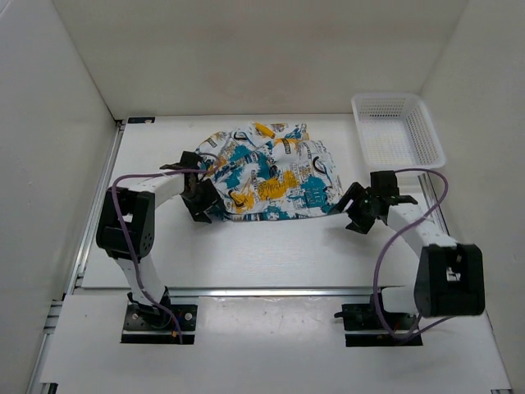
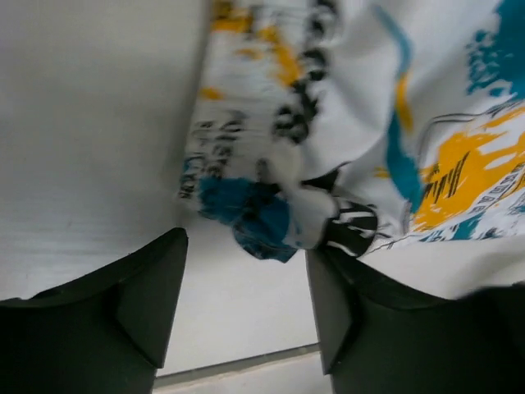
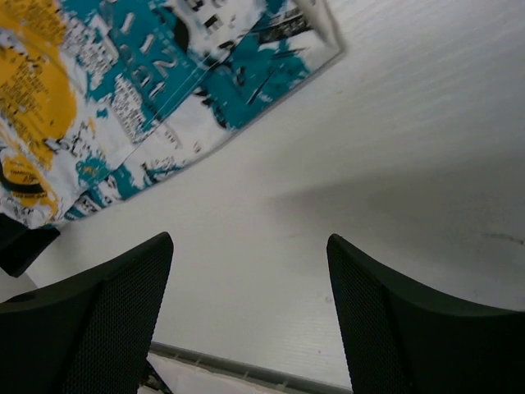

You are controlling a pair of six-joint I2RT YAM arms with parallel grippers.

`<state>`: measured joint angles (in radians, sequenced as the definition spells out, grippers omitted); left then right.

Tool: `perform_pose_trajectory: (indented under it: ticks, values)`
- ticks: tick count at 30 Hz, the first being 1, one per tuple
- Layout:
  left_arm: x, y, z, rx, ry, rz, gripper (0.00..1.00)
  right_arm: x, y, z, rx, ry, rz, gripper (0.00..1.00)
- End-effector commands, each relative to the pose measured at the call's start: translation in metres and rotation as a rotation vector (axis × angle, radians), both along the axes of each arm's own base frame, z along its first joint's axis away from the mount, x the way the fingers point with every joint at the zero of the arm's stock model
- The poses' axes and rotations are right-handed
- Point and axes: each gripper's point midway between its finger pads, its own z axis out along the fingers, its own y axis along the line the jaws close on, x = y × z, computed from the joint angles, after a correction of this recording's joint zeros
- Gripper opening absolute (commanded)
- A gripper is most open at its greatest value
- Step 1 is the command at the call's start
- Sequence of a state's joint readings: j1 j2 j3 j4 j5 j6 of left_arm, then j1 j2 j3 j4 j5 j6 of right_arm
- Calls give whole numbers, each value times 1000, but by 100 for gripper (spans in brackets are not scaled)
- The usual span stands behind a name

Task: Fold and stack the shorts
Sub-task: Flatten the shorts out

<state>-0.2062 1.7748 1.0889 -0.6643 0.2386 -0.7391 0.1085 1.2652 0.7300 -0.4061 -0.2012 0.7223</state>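
On the left, the left arm bends over the white table (image 1: 271, 254), and a purple cable (image 1: 123, 182) loops along it. The left gripper (image 1: 199, 199) sits right at the left edge of the shorts (image 1: 267, 174). Seen from the left wrist, its two dark fingers (image 2: 139, 304) are spread wide apart, with bare table showing between them. A scrunched-up bit of the shorts (image 2: 271, 213) lies just past the gap, and the cloth touches the tip of the finger on the right side of that view. The fingers are not squeezing the cloth.

In the middle of the table, a bit toward the back, the shorts lie in a rumpled, mostly flat heap. They are white with teal, yellow-orange and black patches and letters. The near edge is fairly straight and the far edge is bumpy.

To the right of the shorts, the right gripper (image 1: 358, 210) is low over the table, just beside the right corner of the shorts. Seen from the right wrist, its fingers (image 3: 107, 320) are wide apart too, with only table between them. The shorts (image 3: 123, 90) lie beyond the fingers, up and to the left in that view, not touching them.

At the far right corner stands a white mesh basket (image 1: 392, 139), apart from the shorts.
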Motion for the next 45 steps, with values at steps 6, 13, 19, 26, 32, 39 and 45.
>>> perform_pose_trajectory:
  ticks: [6,13,19,26,32,39,45]
  values:
    - [31,-19,-2,-21,-43,-52,10,64,-3,-24,99,34,-27,76]
    - [36,-16,13,-2,-91,-80,10,85,17,-50,24,52,-13,45]
    - [69,27,67,153,-181,-82,10,130,23,-23,-30,-5,-43,0]
    - [113,79,195,318,-372,-61,10,161,20,115,-88,-334,-36,0]
    - [74,90,215,342,-457,-95,53,88,33,91,-257,-351,48,0]
    - [8,85,124,243,-238,-52,100,14,31,-1,-237,-130,30,41]
    - [-4,78,121,193,-257,-19,76,24,26,29,-250,-214,28,82]
